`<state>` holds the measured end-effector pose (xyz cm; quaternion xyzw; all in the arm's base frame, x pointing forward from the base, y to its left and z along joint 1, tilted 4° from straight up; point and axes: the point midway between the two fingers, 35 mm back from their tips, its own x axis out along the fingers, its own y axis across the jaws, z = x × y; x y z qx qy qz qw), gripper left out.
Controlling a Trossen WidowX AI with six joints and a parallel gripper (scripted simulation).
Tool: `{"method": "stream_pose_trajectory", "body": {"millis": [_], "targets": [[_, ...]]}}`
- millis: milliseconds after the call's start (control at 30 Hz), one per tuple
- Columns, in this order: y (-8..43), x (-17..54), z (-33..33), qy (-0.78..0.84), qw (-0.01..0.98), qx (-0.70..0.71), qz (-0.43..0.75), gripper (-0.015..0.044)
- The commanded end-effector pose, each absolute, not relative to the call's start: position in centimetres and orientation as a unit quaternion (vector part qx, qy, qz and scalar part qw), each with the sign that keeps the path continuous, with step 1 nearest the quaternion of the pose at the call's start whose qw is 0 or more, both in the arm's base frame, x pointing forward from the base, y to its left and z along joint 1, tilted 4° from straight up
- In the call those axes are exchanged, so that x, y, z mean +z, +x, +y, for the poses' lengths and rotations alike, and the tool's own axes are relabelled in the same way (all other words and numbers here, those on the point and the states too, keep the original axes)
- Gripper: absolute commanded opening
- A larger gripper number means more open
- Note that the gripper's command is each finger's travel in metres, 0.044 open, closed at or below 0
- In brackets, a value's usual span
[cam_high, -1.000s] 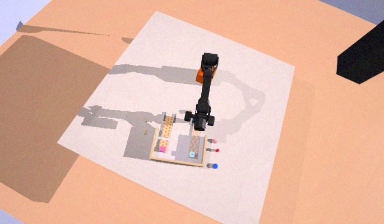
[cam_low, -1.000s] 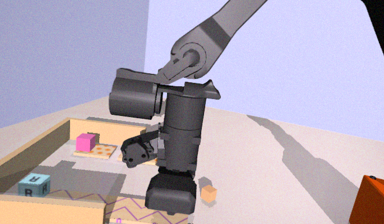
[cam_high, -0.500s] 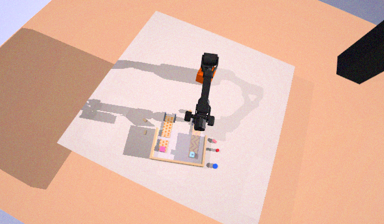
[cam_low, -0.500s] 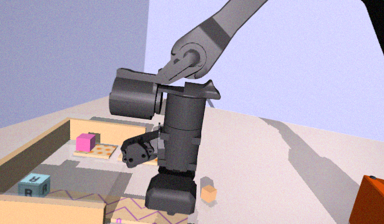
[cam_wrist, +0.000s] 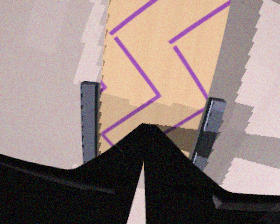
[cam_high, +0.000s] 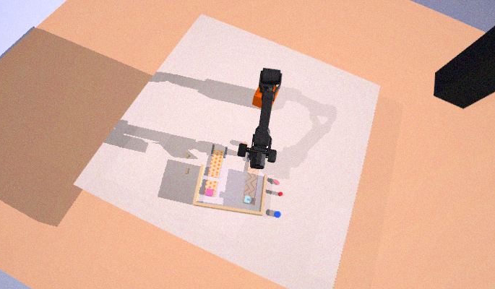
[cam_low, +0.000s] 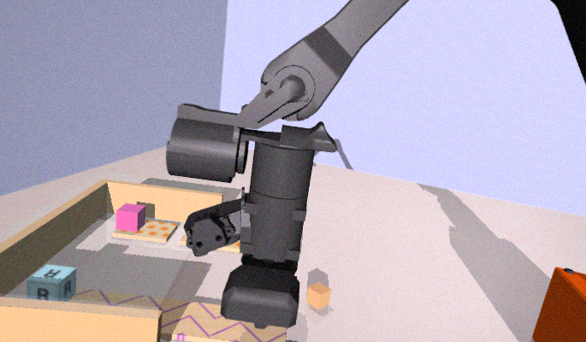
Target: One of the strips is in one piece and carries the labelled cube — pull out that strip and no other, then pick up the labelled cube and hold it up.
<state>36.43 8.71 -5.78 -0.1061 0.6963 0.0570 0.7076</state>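
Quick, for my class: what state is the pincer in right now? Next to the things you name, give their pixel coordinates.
Pincer [cam_high: 257, 159] [cam_low: 260, 324] [cam_wrist: 147, 131]: open, tips apart, purple-zigzag board visible between them.

Pale lavender wall [cam_low: 408, 85] meets darker blue-gray wall [cam_low: 100, 85] in a vert. corner; below, whitish counter [cam_high: 308, 224] [cam_low: 374, 239] w/ hard-edged shadows, over orange-tan floor [cam_high: 435, 202].

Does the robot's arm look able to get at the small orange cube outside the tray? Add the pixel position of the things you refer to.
Probably yes: the small orange cube [cam_high: 244, 143] [cam_low: 318, 296] lies outside the tray's walls [cam_high: 229, 209] [cam_low: 74, 322], near the tool [cam_high: 257, 154] [cam_low: 260, 322] [cam_wrist: 147, 131], with nothing visible between them. The tool is already open.
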Motion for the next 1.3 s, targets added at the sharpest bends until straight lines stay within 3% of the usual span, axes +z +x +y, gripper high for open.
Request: {"method": "stream_pose_trajectory", "body": {"millis": [0, 1267], "targets": [[36.4, -6.2, 8.7, -0.107, 0.706, 0.059, 0.697, 0.0], [31.3, -6.4, 7.3, -0.107, 0.705, 0.059, 0.699, 0.0]]}}
